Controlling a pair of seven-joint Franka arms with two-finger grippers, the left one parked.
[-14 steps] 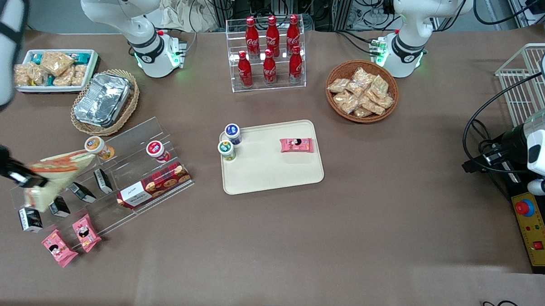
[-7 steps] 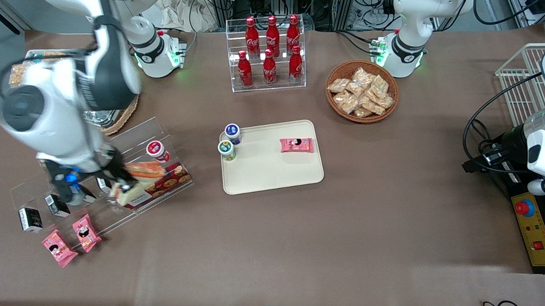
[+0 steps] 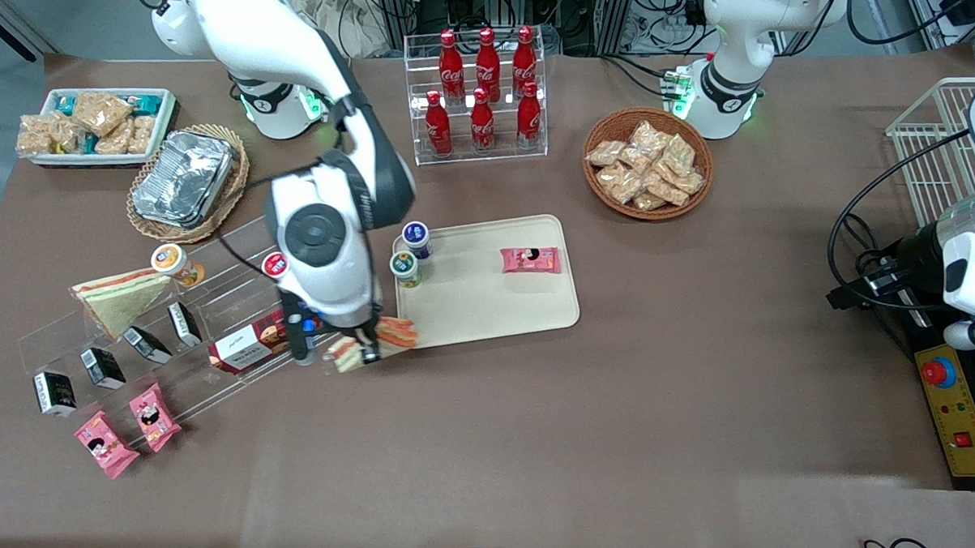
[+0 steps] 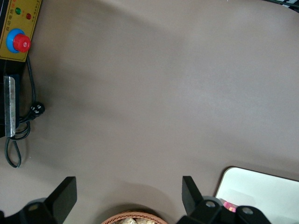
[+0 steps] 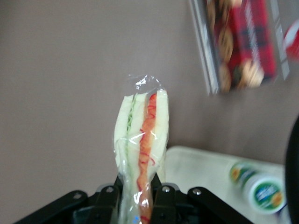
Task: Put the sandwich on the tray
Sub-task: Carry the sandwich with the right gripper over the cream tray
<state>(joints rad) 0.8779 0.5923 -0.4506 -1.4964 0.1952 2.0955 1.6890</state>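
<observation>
- Hand [image 3: 355,352] clenched on the sandwich [image 3: 374,343], holding it above the counter [image 3: 530,438], right at the tray [image 3: 486,306] corner nearest the front cam.
- Wrist cam: sandwich [image 5: 140,149] w/ cut edge showing, wrap pinched between the fingers [image 5: 162,200].
- 2nd wrapped wedge [image 3: 118,298] sits on the clear rack [image 3: 209,345].

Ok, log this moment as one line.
phase: carry | hand: shut on sandwich, held off the table at the tray corner nearest the camera | tray holds: pink packet, two small cups | sandwich not yet on tray
</observation>
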